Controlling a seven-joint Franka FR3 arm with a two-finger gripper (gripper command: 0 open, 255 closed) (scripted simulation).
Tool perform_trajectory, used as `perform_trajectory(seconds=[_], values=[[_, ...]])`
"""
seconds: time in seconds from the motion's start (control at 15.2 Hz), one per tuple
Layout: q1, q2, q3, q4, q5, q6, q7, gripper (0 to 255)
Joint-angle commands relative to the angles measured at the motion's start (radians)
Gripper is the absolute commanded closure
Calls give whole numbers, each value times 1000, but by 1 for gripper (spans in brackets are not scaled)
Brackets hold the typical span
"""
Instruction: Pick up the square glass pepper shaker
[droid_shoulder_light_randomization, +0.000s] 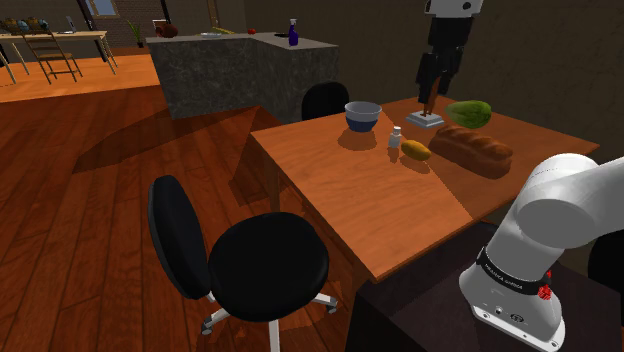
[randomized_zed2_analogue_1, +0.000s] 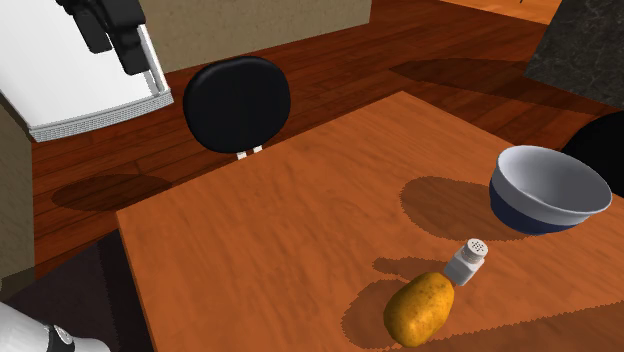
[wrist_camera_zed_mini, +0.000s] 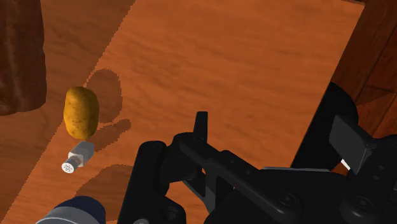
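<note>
Small square clear shaker with a perforated pale cap (randomized_zed2_analogue_1: 466, 260) stands on the brown wooden counter (randomized_zed2_analogue_1: 260, 250), just beside a yellow-brown potato (randomized_zed2_analogue_1: 419, 307) and near a blue-and-white bowl (randomized_zed2_analogue_1: 548, 188). The black gripper (droid_shoulder_light_randomization: 428, 98) hangs apart from it; I cannot tell whether it is open or closed.

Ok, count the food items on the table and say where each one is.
3. A potato lies beside the pepper shaker. A bread loaf lies to the potato's right in the shoulder view. A green vegetable lies behind the loaf. Others could hide behind the arm.
</note>
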Motion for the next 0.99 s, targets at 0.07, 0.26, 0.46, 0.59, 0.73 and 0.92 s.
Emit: perform_trajectory(seconds=[0.07, 0.26, 0.46, 0.59, 0.73, 0.92], values=[[-6, 8, -15, -16, -11, 31, -12, 0], [-25, 42, -63, -56, -42, 124, -47, 0], [-43, 88, -111, -85, -68, 220, -82, 0], [-54, 125, -144, -97, -83, 284, -105, 0], [-64, 168, -177, -104, -96, 348, -128, 0], [-76, 242, -228, -105, -107, 443, -165, 0]])
